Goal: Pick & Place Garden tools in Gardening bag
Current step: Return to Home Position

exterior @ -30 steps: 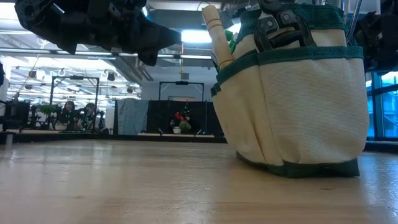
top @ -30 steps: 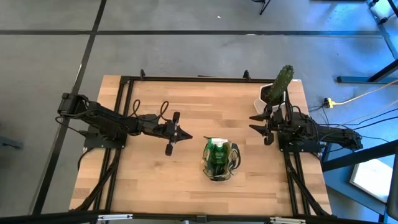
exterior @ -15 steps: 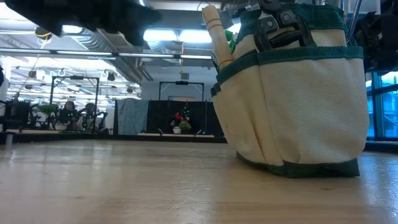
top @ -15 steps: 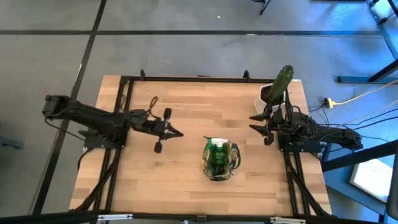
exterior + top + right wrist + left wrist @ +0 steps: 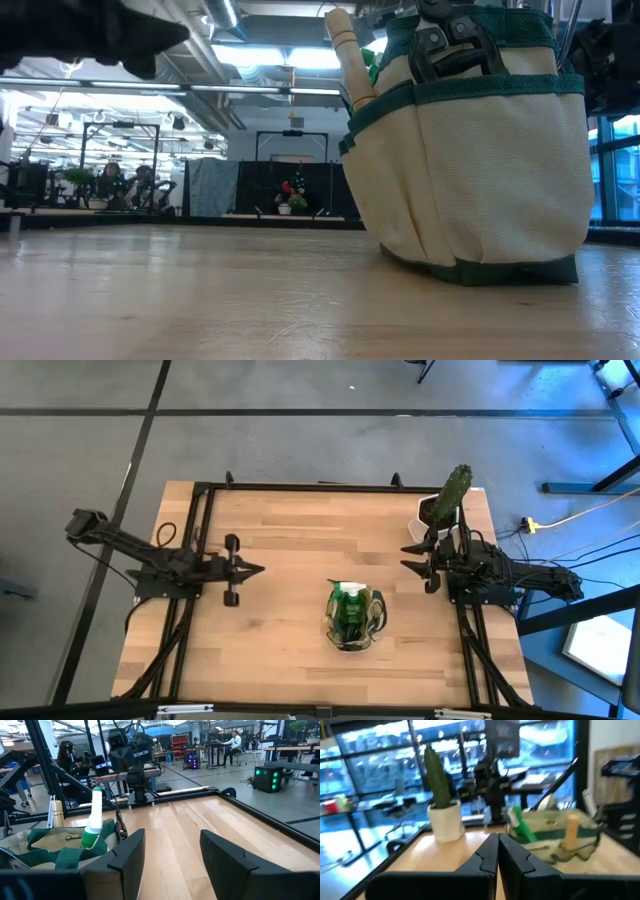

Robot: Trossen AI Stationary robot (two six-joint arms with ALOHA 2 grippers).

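Left gripper (image 5: 255, 569) is raised high over the table's (image 5: 300, 530) left side, its arm folded back toward the edge. Its own wrist view shows the two dark fingers (image 5: 487, 855) pressed flat together, nothing between them. It is well apart from the gardening bag (image 5: 352, 618).

The bag stands upright on the wood between the two grippers, nearer the right one, untouched by either. From table height, a wooden tool handle (image 5: 348, 55) pokes out of a side pocket, tilted, and black pruner handles (image 5: 450, 40) are at the rim. A green spray bottle (image 5: 92, 825) stands inside.

Right gripper (image 5: 406, 557) hovers by the table's right edge, just beside the cactus in its white pot (image 5: 448, 498). Its fingers (image 5: 125, 855) are partly open, with bare tabletop showing through the gap, and it holds and touches nothing.
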